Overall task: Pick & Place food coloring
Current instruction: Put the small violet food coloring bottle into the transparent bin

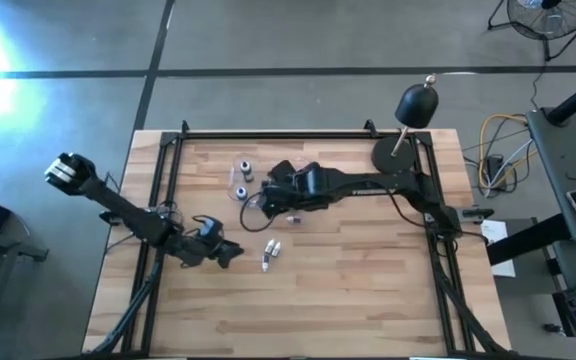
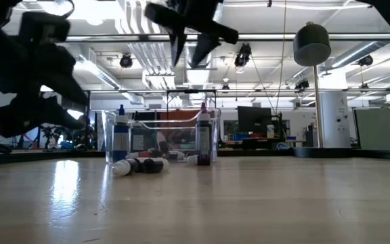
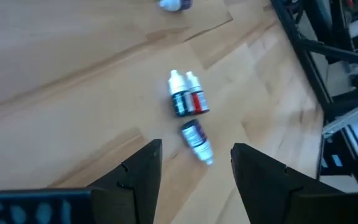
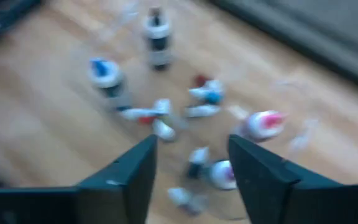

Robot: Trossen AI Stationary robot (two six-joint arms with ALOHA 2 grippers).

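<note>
While three tiny white-capped food coloring bottles [image 3: 190, 115] are lying mid-frame on the wooden tabletop [image 3: 73, 93], the left gripper [image 3: 194, 165] is hovering open-jawed, needing descent; the right gripper [image 4: 188, 168] is gaping too.

The left gripper [image 1: 230, 253] hovers low over the table's left-front area, fingers spread. The right gripper [image 1: 251, 205], its arm stretched leftward across the table, hangs higher, fingers apart.
</note>
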